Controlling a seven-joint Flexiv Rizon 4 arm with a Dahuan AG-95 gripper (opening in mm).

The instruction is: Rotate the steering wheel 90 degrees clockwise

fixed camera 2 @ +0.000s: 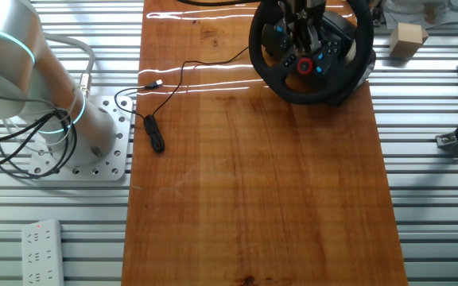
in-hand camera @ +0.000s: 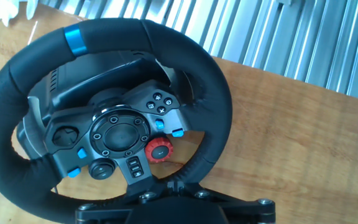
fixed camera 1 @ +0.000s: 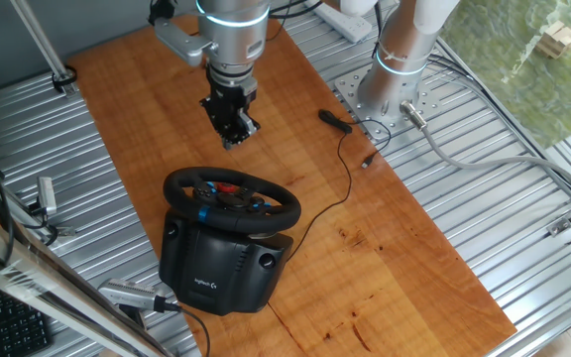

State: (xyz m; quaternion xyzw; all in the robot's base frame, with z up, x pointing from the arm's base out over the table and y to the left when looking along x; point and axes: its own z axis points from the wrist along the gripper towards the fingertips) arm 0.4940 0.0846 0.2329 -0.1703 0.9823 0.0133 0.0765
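The steering wheel [fixed camera 1: 285, 209] is a black round rim with a blue strip [in-hand camera: 74, 40] and red and blue hub buttons. It is fixed to a boxy black base [fixed camera 1: 221, 268] with a white logo at the near end of the wooden board. My gripper [fixed camera 1: 232, 127] hangs in the air behind the wheel, apart from the rim, with its fingers closed together and holding nothing. In the hand view the fingertips [in-hand camera: 178, 185] show at the bottom edge, and the wheel [in-hand camera: 216, 106] fills the frame above them. In the other fixed view the gripper [fixed camera 2: 302, 44] stands in front of the wheel [fixed camera 2: 293, 91].
A black cable with a plug [fixed camera 1: 335, 121] lies on the board [fixed camera 1: 414, 258] beside a second arm's base [fixed camera 1: 390, 94]. Ribbed metal table surface borders the board on both sides. A wooden block [fixed camera 2: 408, 40] and a power strip [fixed camera 2: 42, 254] sit off the board.
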